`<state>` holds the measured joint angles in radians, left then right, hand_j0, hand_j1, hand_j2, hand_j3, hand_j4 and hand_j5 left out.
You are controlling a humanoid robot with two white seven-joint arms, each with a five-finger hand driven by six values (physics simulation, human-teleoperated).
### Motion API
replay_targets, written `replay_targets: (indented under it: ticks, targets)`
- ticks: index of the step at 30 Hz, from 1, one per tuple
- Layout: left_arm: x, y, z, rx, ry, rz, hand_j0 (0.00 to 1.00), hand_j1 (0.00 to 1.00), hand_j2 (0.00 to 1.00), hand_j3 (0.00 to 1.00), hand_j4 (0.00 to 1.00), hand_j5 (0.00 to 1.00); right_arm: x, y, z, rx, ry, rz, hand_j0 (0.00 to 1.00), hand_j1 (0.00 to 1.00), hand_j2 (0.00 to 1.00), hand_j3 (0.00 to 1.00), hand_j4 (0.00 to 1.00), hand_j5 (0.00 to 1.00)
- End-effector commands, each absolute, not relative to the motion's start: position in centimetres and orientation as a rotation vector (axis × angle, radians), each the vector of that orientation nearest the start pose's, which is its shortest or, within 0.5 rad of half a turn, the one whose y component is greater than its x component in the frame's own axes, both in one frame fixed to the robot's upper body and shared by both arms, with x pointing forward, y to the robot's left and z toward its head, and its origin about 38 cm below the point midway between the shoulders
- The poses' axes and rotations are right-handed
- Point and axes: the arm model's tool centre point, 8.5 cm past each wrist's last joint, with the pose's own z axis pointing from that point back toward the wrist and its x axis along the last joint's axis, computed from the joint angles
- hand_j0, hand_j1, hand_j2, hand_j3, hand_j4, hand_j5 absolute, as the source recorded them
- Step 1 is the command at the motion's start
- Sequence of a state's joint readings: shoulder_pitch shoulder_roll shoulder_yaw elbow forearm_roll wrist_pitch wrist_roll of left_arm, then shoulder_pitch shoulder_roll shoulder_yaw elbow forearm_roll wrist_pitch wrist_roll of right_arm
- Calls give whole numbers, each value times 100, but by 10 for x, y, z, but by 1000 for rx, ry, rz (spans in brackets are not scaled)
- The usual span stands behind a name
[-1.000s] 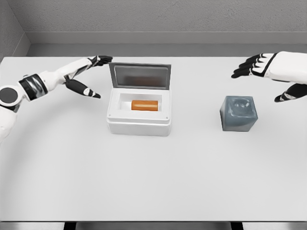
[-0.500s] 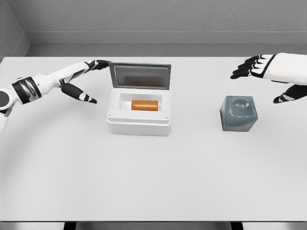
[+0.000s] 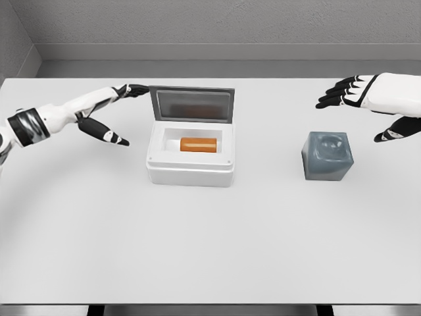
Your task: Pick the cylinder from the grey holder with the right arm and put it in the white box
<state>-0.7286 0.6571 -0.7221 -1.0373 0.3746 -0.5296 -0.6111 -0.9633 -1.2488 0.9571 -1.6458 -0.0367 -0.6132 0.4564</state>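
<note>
Now the orange cylinder [image 3: 198,144] is lying flat inside the white box [image 3: 190,172] on the worktop [image 3: 210,243], well apart from the grey holder [image 3: 327,156]. Farther back, the right hand [image 3: 368,99] is hovering spread, and the left hand [image 3: 108,112] is reaching, fingers spread, its fingertips near the lid [image 3: 191,105].

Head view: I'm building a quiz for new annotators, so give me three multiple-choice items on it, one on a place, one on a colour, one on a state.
1. Where does the cylinder lie?
A. In the grey holder
B. In the white box
C. On the bare table

2. What colour is the cylinder?
A. Orange
B. Blue
C. Green

3. How is the box lid?
A. Shut flat
B. Missing
C. Raised open

Answers: 1 B, it rests inside the white box, while the grey holder is empty. 2 A, it shows orange against the white walls. 3 C, the lid stands up behind the opening.
</note>
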Motion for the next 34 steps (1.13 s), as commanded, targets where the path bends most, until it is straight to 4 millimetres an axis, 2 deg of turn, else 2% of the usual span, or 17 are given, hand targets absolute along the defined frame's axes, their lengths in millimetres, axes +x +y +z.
replay_targets:
  ticks: [1,10,15,19,21,26,29,30,34]
  targets:
    - [482,312,186,-198,-1628,-1274,100,100,100,100,100,100,388,-353,329,-349,-1482,2076,100,100,100,100,100,100]
    - [479,302,192,-219,-1650,-1296,100,100,100,100,100,100,388,-354,327,-346,-1477,2074,100,100,100,100,100,100]
    - [477,305,188,-217,-1639,-1294,100,100,100,100,100,100,388,-353,328,-346,-1487,2069,100,100,100,100,100,100]
    - [477,318,184,-193,-1618,-1273,100,100,100,100,100,100,389,-349,322,-321,-1493,2069,100,100,100,100,100,100]
    - [476,338,181,-157,-1590,-1250,100,100,100,100,100,100,388,-349,322,-321,-1490,2069,100,100,100,100,100,100]
    - [474,372,168,-110,-1541,-1170,100,100,100,100,100,100,389,-349,322,-323,-1493,2068,100,100,100,100,100,100]
    - [474,378,168,-105,-1542,-1147,100,100,100,100,100,100,388,-349,322,-321,-1490,2069,100,100,100,100,100,100]
    - [474,388,175,-80,-1551,-1134,100,100,100,100,100,100,388,-348,322,-320,-1494,2069,100,100,100,100,100,100]
    - [473,398,173,-61,-1539,-1111,100,100,100,100,100,100,388,-349,321,-319,-1492,2069,100,100,100,100,100,100]
